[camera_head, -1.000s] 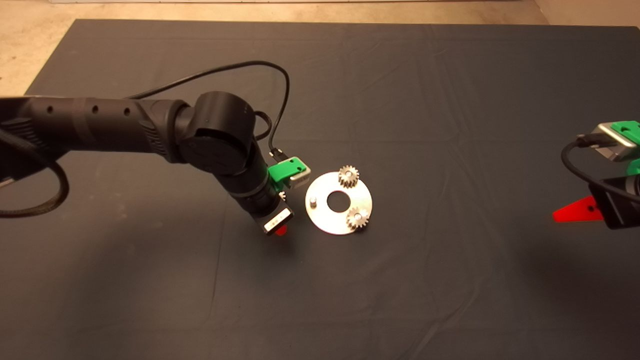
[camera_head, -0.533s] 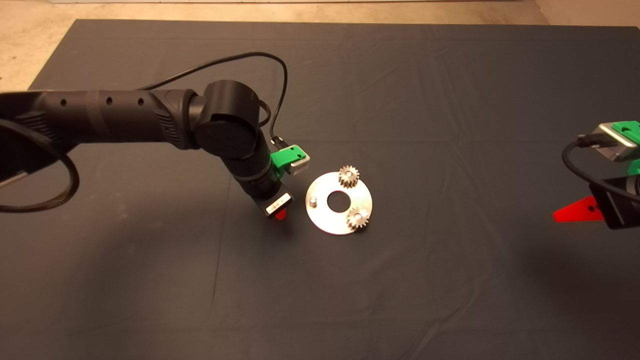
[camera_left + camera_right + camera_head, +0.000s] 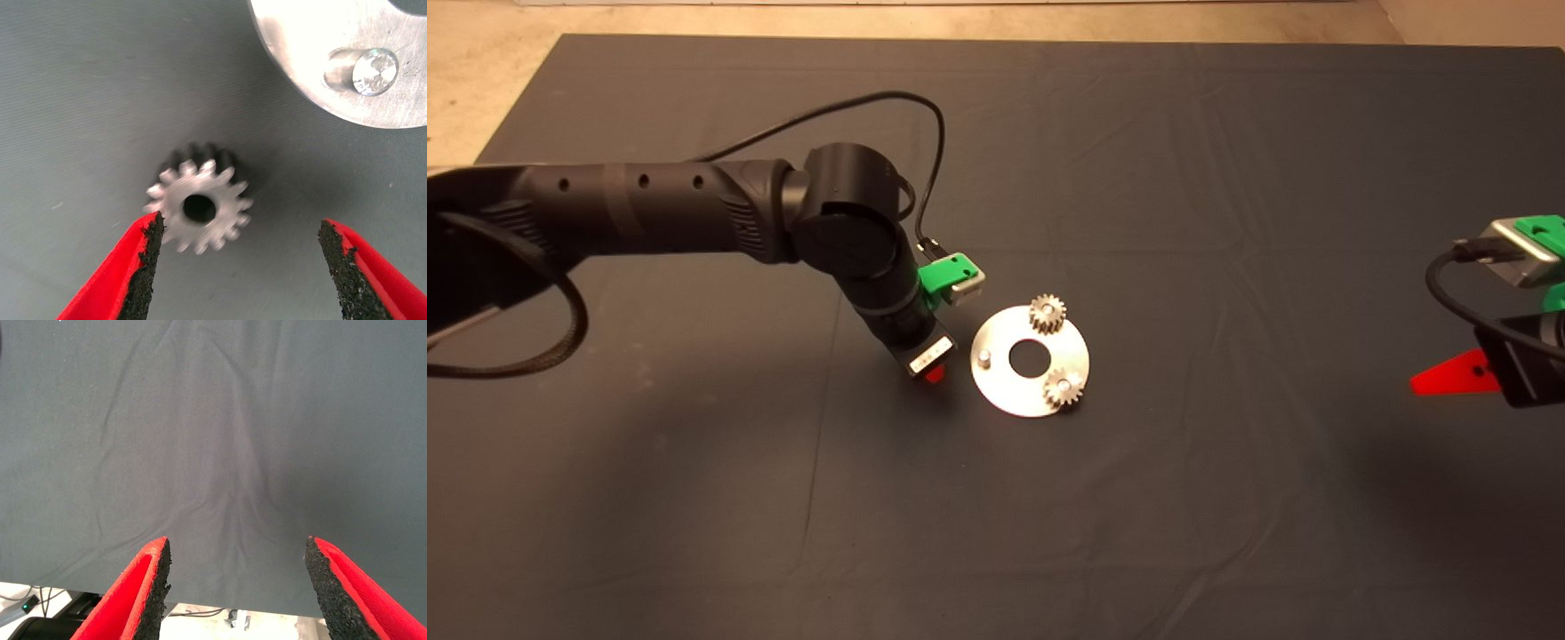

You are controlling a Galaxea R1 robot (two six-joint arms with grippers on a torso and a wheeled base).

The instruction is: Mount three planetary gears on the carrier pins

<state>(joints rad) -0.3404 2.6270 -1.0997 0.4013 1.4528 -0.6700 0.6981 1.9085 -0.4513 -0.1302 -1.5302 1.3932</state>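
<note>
**Third gear loose beside the carrier disc**

On the dark mat (image 3: 1227, 222), a flat silver disc (image 3: 1005, 396) with a large centre hole is seen lying near the middle. Two planetary gears are seated on carrier pins: one (image 3: 1047, 313) at the far edge of the disc, the other (image 3: 1064, 388) at its near right edge. The third pin (image 3: 983, 358), at the disc's left side, is shown bare and upright. The left gripper (image 3: 240, 247) is held just left of the disc, above the mat, its fingers (image 3: 143, 257) spread apart and grasping nothing. Between them, in the left wrist view, the third gear (image 3: 199, 208) is seen lying flat on the mat, close to one pad and apart from the other, just beside the disc's rim and the bare pin (image 3: 373, 70). The right gripper (image 3: 1449, 378) is parked at the right edge of the mat, its fingers (image 3: 150, 587) likewise released, with only bare mat before them.
</note>
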